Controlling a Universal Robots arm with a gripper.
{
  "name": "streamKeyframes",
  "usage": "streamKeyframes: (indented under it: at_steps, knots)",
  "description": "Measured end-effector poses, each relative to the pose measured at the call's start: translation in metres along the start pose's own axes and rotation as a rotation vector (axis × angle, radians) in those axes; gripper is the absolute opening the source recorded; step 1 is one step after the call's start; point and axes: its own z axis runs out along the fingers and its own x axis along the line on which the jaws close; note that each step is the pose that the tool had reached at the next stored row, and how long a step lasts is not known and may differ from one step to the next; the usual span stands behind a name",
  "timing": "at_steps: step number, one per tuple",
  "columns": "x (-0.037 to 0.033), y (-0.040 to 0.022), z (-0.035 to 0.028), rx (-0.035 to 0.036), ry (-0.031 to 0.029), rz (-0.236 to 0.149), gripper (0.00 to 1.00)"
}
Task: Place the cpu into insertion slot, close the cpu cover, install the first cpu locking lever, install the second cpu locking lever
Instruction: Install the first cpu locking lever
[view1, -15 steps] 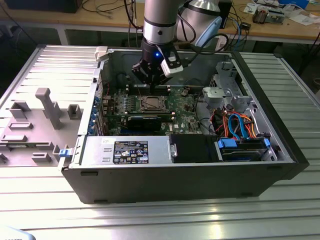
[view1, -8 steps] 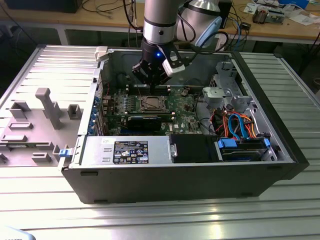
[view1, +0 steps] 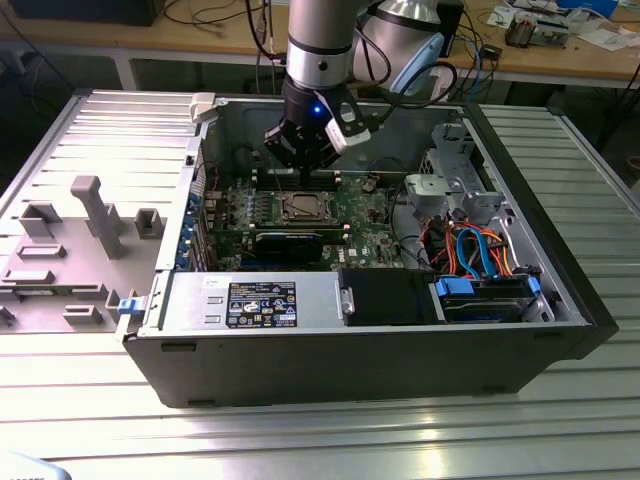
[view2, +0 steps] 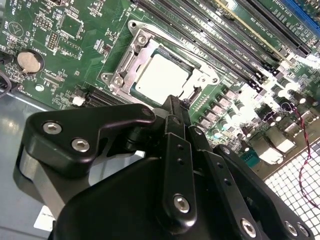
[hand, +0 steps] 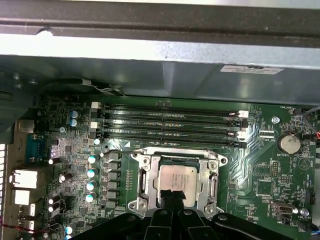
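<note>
Black jaws of the gripper (hand: 173, 199) pinched together, empty, just above the flat square silver-grey cpu (hand: 176, 182) — already seated in the silver-rimmed square insertion slot (hand: 176, 184), centre frame. Thin silvery frame cpu cover (view2: 141, 52) looks lowered — both levers apparently still undone.

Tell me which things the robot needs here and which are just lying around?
For the job:
gripper, close over the chip
cpu, seated in the insertion slot
cpu cover, down around the chip

Just there:
memory slots
coin battery
blue and orange cables
</note>
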Motion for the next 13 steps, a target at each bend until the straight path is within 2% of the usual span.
streamKeyframes:
  at_steps: [2, 9, 13]
  knots:
    - [0.0026, 0.0001, 0.0001, 0.0001, -0.0003, 0.000, 0.11]
    - [0.0267, 0.0018, 0.0012, 0.0005, -0.0073, 0.000, 0.11]
    - [0.0360, 0.0025, 0.0014, 0.0007, -0.0101, 0.000, 0.11]
